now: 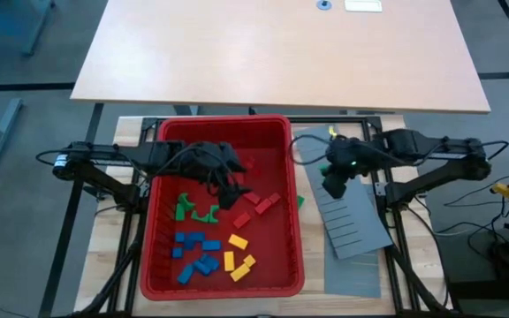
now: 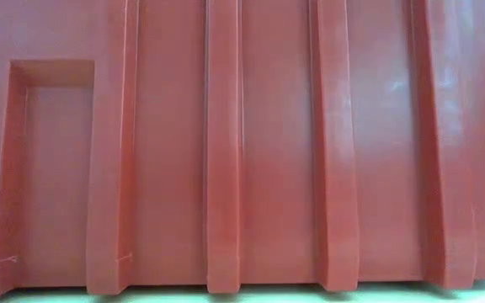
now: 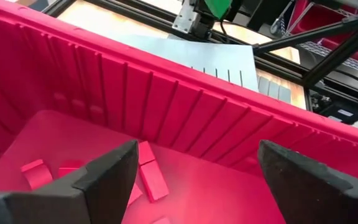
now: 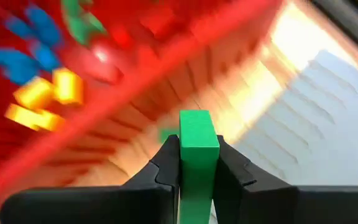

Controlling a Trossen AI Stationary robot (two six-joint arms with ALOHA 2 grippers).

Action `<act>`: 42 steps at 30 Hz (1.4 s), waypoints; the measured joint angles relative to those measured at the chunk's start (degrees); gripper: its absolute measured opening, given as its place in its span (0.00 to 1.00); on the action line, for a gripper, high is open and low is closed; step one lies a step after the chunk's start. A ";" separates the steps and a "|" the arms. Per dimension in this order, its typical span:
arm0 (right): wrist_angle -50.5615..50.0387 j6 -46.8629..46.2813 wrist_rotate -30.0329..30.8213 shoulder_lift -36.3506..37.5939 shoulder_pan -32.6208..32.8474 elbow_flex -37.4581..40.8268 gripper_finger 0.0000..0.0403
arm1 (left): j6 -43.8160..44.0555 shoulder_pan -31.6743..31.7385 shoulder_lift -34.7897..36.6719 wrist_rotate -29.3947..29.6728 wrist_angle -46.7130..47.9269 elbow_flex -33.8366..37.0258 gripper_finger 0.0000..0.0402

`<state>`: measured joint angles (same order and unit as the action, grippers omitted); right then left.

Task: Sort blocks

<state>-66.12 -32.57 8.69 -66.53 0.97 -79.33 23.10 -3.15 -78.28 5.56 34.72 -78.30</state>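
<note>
- Your right end effector is squeezed shut on a green block. It hangs over the grey slotted panel, just beside the red bin.
- I think you are carrying this block out of the bin. Next, lower it beside the bin and let go there.
- Your left end effector is wide open inside the bin, above the red blocks.
- Counting is hard: about three green, six blue, four yellow and some red.
</note>
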 joint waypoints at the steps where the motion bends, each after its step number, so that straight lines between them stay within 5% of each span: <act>1: -2.29 -0.89 0.12 -0.44 0.00 0.24 0.10 | -0.06 0.23 0.00 0.00 0.04 0.00 0.78; 10: -4.43 -3.44 0.46 -3.03 0.00 1.75 0.48 | -0.10 1.11 0.02 0.09 0.38 0.00 0.78; 15: -0.91 -2.87 1.89 -3.11 0.00 1.77 0.60 | -0.52 1.17 0.07 1.92 5.74 0.00 0.78; 24: 5.28 -0.57 3.08 -3.12 0.00 1.77 0.58 | -9.23 3.44 -0.06 6.89 26.27 0.79 0.78; 32: 5.35 -0.59 2.97 -3.07 0.02 1.77 0.53 | -8.62 2.70 -0.04 -13.69 30.93 5.62 0.78; 42: 5.57 2.33 3.35 -3.02 -0.15 1.77 0.54 | -12.45 -4.59 -0.07 -13.44 27.46 21.02 0.78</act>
<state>-60.55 -30.24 12.04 -69.55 0.82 -77.56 10.65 -7.74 -78.35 -7.89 62.18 -57.28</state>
